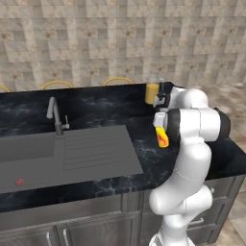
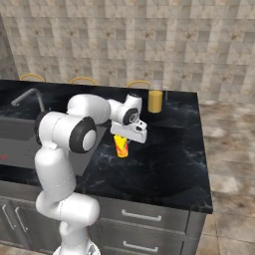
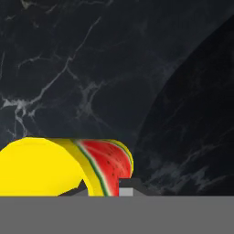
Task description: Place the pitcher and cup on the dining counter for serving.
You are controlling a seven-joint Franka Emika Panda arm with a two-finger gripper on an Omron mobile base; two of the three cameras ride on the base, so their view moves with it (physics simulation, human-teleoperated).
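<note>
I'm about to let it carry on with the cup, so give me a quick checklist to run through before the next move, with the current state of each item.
1. Claw closed on the small yellow tapered cup with the watermelon picture: ok, the jaws pinch its rim in the hand view.
2. Cup off the glossy black stone dining counter: cannot tell, it hangs close to the surface.
3. Cup upright: ok, only slightly tilted.
4. Tall clear pitcher with orange liquid upright on the counter: ok, at the back edge.
5. Pitcher apart from the arm: ok.
6. Bare counter to set the cup on: ok, dark stone lies open right of the cup.
</note>
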